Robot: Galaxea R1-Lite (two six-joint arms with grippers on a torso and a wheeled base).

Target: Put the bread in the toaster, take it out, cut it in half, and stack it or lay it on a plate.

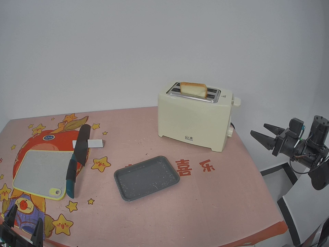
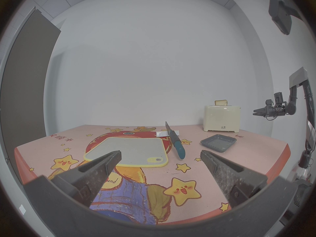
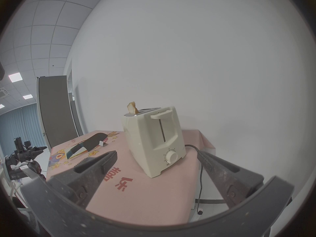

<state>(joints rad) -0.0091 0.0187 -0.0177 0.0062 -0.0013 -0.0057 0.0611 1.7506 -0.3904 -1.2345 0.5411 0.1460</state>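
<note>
The right gripper (image 1: 258, 129) hangs in the air off the table's right edge, level with the lower half of the toaster (image 1: 195, 120). Its arm stretches in from the right. The two dark fingers are spread wide, hold nothing and point left toward the toaster's end with the lever and dial. Open space lies between the claw and the toaster.

The left gripper (image 1: 24, 220) sits low at the near left corner of the table (image 1: 212, 196). Its fingers are also spread apart and empty, and they point toward the far side.

The bread (image 1: 194, 89), a single slice, stands upright in one of the toaster's two top slots, with its upper part sticking out. The cream toaster stands at the far right of the pink cartoon-printed tablecloth, and a black cable (image 3: 200, 168) trails off its right end.

A grey rectangular plate (image 1: 146, 177) lies near the table's middle, in front of the toaster and apart from it. A grey cutting board (image 1: 41, 172) with a yellow rim lies on the left. A knife (image 1: 77, 158) rests along its right edge, with the teal handle nearer and the dark blade pointing far. A small white block (image 1: 92, 143) sits by the blade's far end.
</note>
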